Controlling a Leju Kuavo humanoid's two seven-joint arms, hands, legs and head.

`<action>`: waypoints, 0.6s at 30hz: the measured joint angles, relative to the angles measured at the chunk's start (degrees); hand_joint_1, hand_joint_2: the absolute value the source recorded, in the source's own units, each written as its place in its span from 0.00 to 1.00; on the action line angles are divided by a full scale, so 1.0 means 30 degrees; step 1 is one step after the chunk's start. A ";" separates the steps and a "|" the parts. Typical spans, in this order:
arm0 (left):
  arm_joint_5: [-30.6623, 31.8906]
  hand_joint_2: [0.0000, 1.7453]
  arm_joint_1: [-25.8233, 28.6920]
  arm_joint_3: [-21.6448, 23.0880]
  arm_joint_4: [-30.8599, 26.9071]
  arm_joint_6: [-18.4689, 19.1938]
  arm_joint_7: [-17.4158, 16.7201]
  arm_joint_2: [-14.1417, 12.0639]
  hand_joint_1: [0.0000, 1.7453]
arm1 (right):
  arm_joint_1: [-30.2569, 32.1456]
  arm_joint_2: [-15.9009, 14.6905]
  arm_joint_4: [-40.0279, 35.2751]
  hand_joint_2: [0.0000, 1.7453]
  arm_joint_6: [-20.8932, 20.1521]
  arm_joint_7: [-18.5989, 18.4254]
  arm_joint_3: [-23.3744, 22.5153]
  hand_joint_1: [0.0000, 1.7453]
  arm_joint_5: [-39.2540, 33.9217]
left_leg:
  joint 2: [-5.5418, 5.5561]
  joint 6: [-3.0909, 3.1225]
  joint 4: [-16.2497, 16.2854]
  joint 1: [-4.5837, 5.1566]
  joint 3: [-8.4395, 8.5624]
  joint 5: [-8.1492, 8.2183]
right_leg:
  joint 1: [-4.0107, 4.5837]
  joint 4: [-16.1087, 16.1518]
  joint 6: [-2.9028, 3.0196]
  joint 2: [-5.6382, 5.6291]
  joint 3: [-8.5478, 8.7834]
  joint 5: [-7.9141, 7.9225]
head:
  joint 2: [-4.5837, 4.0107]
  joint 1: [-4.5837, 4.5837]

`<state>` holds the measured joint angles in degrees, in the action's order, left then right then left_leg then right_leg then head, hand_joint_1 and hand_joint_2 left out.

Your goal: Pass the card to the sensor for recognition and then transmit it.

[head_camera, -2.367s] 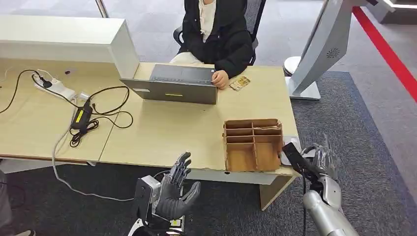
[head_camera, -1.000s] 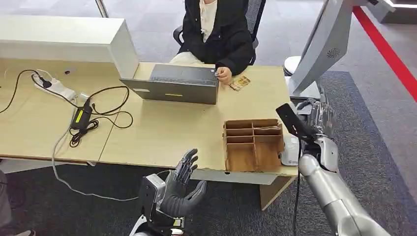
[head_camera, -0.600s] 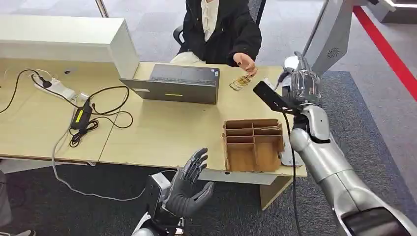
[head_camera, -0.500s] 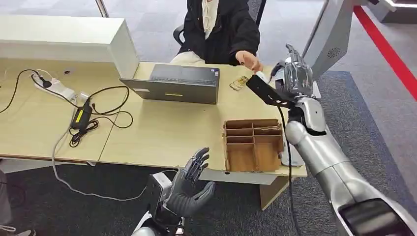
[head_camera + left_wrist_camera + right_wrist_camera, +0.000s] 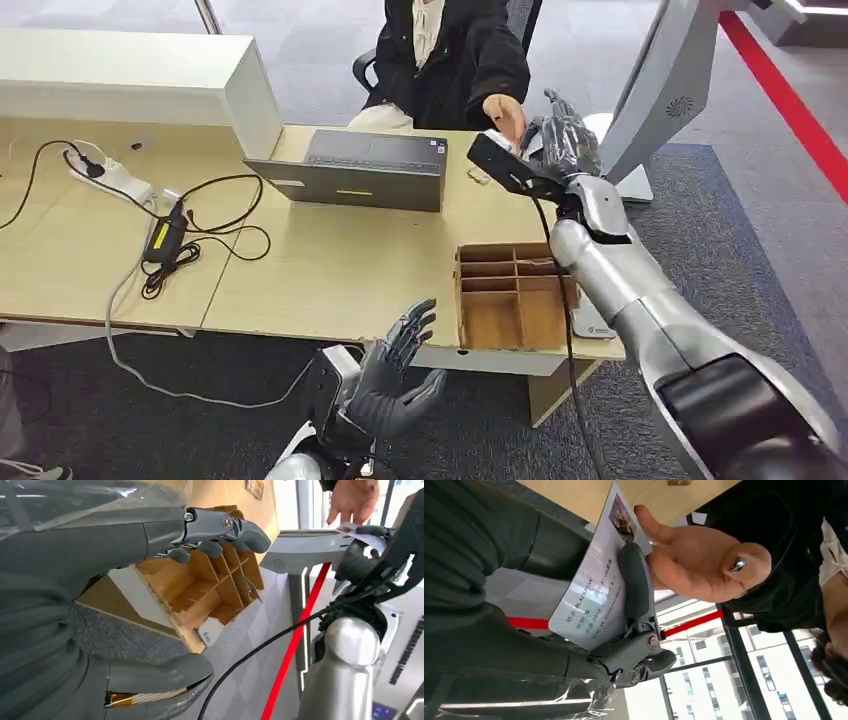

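- Card (image 5: 596, 597) is pinched in the right hand (image 5: 558, 140), a finger across its printed face, raised over the desk's (image 5: 330, 265) far edge; judged: held flat so the person can take it.
- Person's hand (image 5: 696, 562) is open, fingertips at the card's edge, ready to receive.
- Left hand (image 5: 395, 375) hangs low before the desk, fingers spread, holding nothing.
- Cardboard organiser (image 5: 515, 293) sits near the desk's near edge.

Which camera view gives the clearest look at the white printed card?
The right wrist view: the white printed card is close up, its text and small photo visible, held in the right hand beside a person's open hand. The left wrist view shows a small distant corner; the head view shows barely a white sliver.
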<state>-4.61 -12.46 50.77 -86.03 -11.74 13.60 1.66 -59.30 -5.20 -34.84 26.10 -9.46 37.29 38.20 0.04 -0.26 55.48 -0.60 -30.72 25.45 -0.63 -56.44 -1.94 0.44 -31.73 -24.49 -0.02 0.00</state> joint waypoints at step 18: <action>0.0175 1.00 -0.0081 0.0000 0.0109 0.0495 -0.0313 -0.0255 0.00 | 0.0014 0.0466 0.2258 1.00 0.1268 0.0110 0.0451 0.00 -0.0218 | -0.0005 0.0000 0.0002 0.0000 0.0002 0.0000 | 0.0000 -0.0001 -0.0001 -0.0001 0.0000 0.0001 | 0.0000 0.0000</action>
<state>-4.09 -12.70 50.77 -85.70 -10.25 12.65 0.90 -59.25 -3.80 -28.06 29.90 -9.13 38.64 37.55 0.03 -0.26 55.48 -0.60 -30.72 25.45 -0.63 -56.45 -1.94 0.44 -31.73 -24.48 -0.02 0.00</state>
